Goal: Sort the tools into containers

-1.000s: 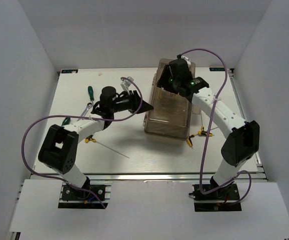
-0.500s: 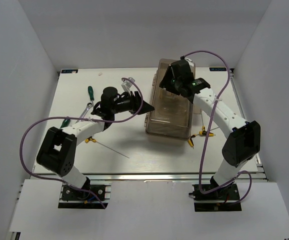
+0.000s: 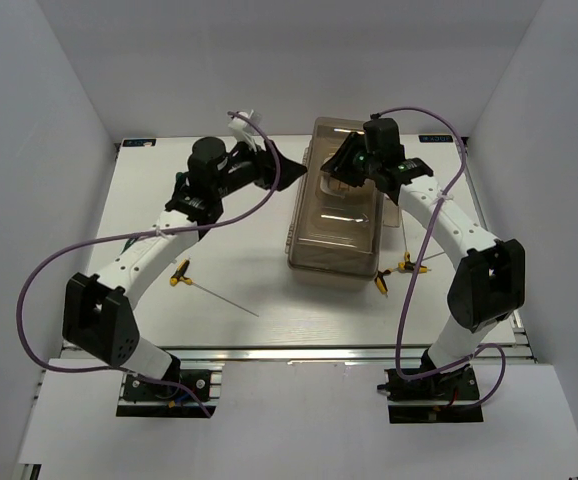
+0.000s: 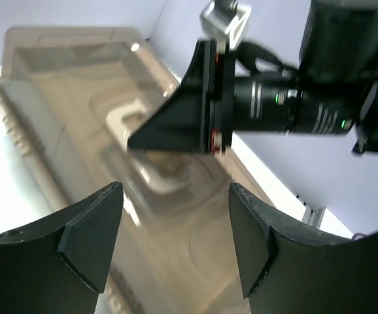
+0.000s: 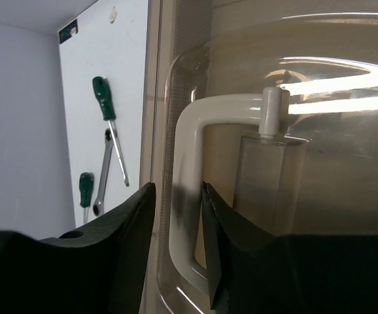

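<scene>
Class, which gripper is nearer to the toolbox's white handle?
Right. The right gripper is at the white handle, straddling one leg of it. The left gripper hangs open off the far left corner of the toolbox, apart from the handle.

White tabletop [image 3: 269, 262] carries the lidded toolbox [image 3: 336, 215], centre-right. To its left, green screwdrivers [image 5: 103, 91] flank a wrench [image 5: 104, 171]. Yellow T-handle hex keys [image 3: 181, 275] lie nearer, on both sides.

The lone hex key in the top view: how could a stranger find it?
Start at the beige toolbox mid-table. Left of its near end lies one yellow-and-black T-handle hex key. Unlike the hex keys right of the toolbox, it lies alone.
</scene>
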Available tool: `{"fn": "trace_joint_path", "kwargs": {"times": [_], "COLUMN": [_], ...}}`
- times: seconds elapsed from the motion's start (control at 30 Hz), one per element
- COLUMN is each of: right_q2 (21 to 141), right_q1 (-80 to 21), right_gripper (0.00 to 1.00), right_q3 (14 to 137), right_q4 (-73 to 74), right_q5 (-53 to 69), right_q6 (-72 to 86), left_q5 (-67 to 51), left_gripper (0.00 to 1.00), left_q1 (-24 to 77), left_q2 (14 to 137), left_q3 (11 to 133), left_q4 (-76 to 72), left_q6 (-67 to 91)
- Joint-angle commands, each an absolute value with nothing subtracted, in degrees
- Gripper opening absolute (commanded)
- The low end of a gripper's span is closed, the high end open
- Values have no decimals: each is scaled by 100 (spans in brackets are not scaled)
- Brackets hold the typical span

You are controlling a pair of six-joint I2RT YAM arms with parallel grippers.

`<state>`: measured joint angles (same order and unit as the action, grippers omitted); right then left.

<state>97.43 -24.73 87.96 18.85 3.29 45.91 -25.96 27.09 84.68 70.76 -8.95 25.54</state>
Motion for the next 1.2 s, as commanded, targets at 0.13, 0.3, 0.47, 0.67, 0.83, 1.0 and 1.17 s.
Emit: {"fn": "trace_joint_path", "kwargs": {"times": [0.13, 0.3, 0.47, 0.67, 0.83, 1.0, 1.17], "right_q2": [9554, 9483, 9440, 9439, 9439, 9439, 9404], "right_q1": [-2505, -2461, -2435, -2417, -2426, -2417, -2408], "right_gripper": [37, 36, 36, 35, 35, 35, 35], "right_q3": [8622, 8604, 8631, 8613, 8604, 8596, 8569], "right_q4": [1152, 993, 905, 888, 844, 826, 791], "right_q5": [1511, 1670, 1828, 1881, 1898, 1951, 1986], "right_q6": [4869, 5044, 5185, 5247, 5265, 5309, 5326], "left_q5": [-2935, -2997, -3129, -3471, -3551, -3489, -3428], "left_gripper": [75, 75, 75, 75, 75, 75, 72], "left_q1": [2716, 2716, 2716, 2725, 2760, 2821, 2962], "left_q2": [9289, 9536, 9694, 9843, 9896, 10028, 10327], "left_q3": [7664, 7813, 7919, 7963, 7972, 7989, 8261], "left_q4": [-738, -581, -536, -843, -844, -721, -615], "left_q6": [2531, 2453, 2408, 2698, 2804, 2830, 2839]}}
